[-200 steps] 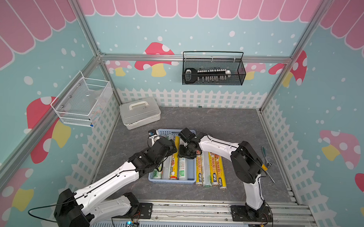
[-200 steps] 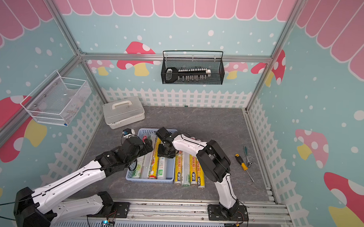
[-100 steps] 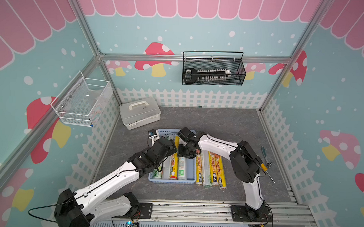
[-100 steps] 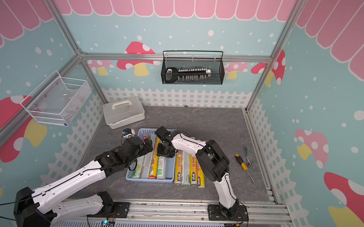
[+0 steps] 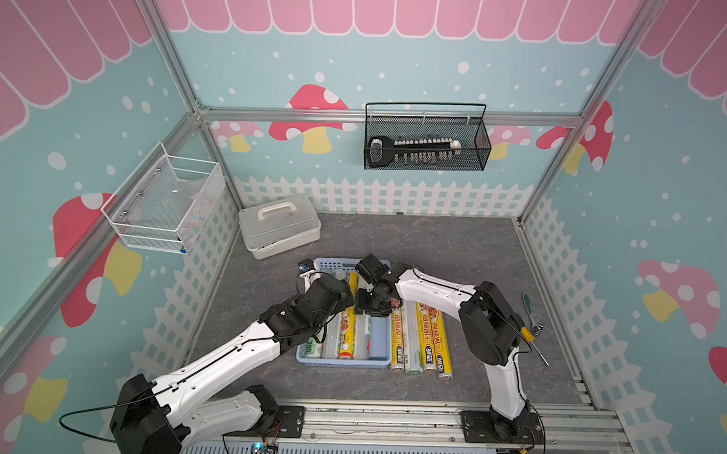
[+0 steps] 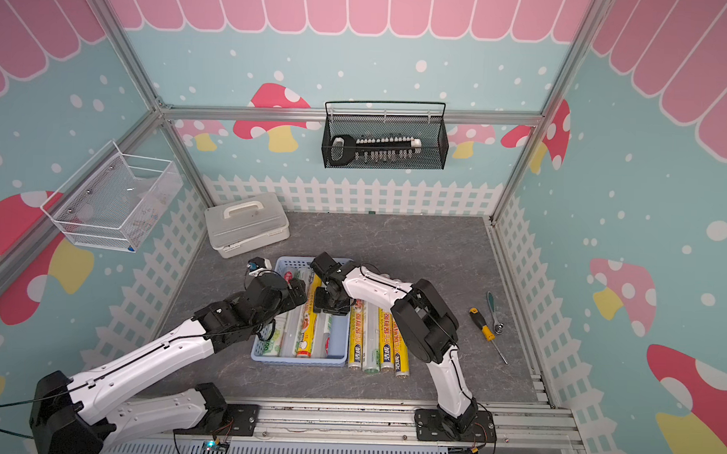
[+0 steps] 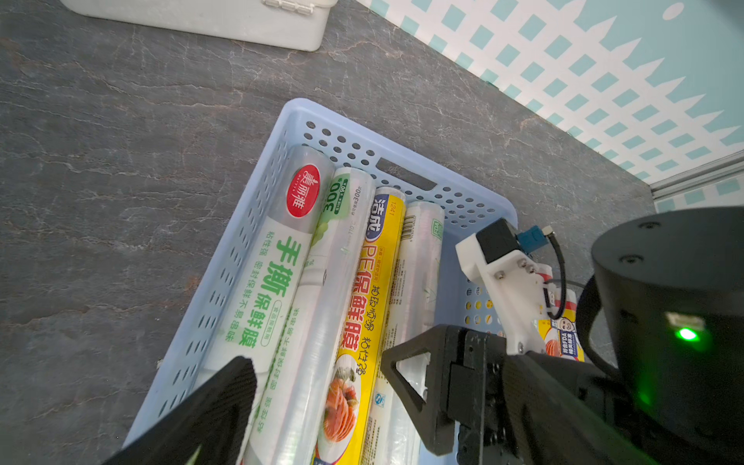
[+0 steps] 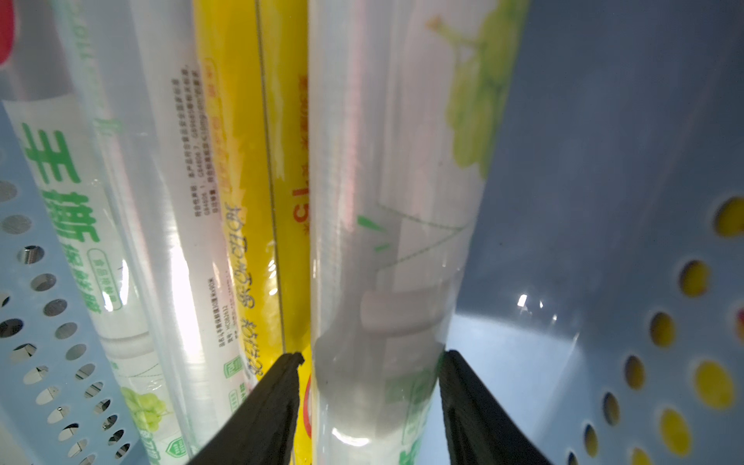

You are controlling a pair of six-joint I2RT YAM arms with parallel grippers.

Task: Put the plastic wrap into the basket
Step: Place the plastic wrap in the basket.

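Right fingers (image 8: 261,414) wider than earlier frame, narrowly parted astride silvery-white green-print plastic wrap roll (image 8: 386,201) lying in shallow light blue slotted plastic basket (image 5: 344,362). Four rolls (image 7: 350,282) in; four yellow and silvery rolls (image 5: 420,338) left on bench (image 5: 436,247) just beside it. Left fingers (image 7: 217,402) wide, empty, over basket, may crowd next drop. Yellow-handled screwdriver (image 6: 481,323) well clear.
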